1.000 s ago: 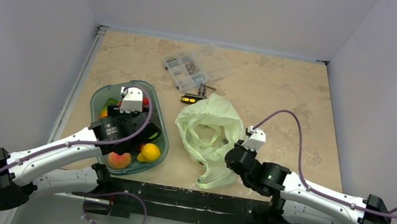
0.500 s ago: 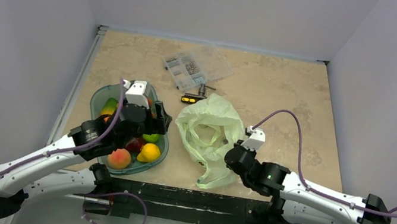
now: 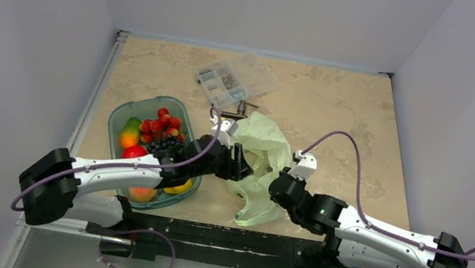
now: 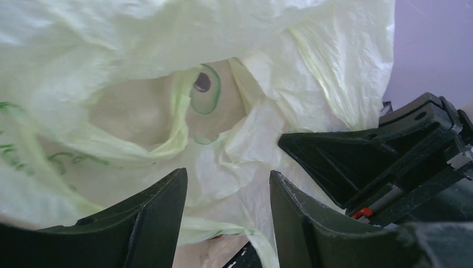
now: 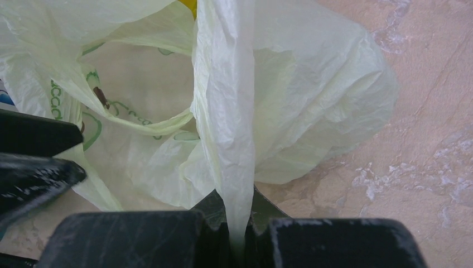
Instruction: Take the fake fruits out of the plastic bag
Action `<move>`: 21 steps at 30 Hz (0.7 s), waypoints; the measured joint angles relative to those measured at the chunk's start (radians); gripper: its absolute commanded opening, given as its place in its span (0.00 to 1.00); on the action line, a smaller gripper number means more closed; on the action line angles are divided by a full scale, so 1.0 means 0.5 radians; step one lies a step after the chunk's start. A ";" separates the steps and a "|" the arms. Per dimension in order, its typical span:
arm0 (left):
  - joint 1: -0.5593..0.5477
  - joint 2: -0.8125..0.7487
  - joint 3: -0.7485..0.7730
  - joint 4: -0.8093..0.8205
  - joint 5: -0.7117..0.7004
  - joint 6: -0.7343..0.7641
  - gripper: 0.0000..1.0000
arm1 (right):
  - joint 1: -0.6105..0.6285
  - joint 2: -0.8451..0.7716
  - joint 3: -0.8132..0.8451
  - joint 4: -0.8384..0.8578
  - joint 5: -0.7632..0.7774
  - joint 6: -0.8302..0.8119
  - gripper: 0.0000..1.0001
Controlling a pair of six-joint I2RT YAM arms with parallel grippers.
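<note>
Left arm swung off the tray and across to the plastic bag (image 3: pixel 258 144); a second ago its claw hung over the fruit, and now the left claw (image 3: pixel 244 166) sits at the bag's mouth, while the right arm has not shifted. The bag lies crumpled on the surface (image 3: pixel 338 114) between the two claws, thin pale green film with green print, heavily creased, mouth gaping toward the left claw (image 4: pixel 227 178), whose fingers stand apart with film ahead of them but nothing clamped. The right claw (image 3: pixel 275 183) is pinched tight on a fold of the bag's edge (image 5: pixel 237 234), pulling a ridge of film up from the rest of the bag (image 5: pixel 312 84). Through the opening the left wrist view shows only film (image 4: pixel 323 50) and bare surface, no fruit visible, though folds could hide one. The fake fruits lie behind the left claw in the tray (image 3: pixel 119 115): grape bunch (image 3: pixel 164 145), red round fruit (image 3: pixel 134 153), yellow-green piece (image 3: pixel 130 137), alongside a strawberry cluster (image 3: pixel 161 122) and a peach (image 3: pixel 141 194). Judgement: unloading looks nearly or fully done; what's left is likely a last check or reach into the bag. A clear parts box (image 3: pixel 236 80) sits well beyond both claws.
</note>
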 measured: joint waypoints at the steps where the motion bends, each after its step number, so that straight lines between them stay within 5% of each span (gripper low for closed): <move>1: -0.046 0.062 0.002 0.091 -0.011 0.007 0.52 | 0.000 0.000 0.000 0.000 -0.003 -0.002 0.00; 11: -0.240 0.655 0.127 0.838 -0.223 -0.018 0.24 | 0.000 -0.006 0.000 0.000 -0.039 -0.003 0.00; 21: -0.241 1.004 0.150 1.260 -0.574 -0.054 0.23 | 0.000 -0.092 0.000 -0.009 -0.040 -0.003 0.00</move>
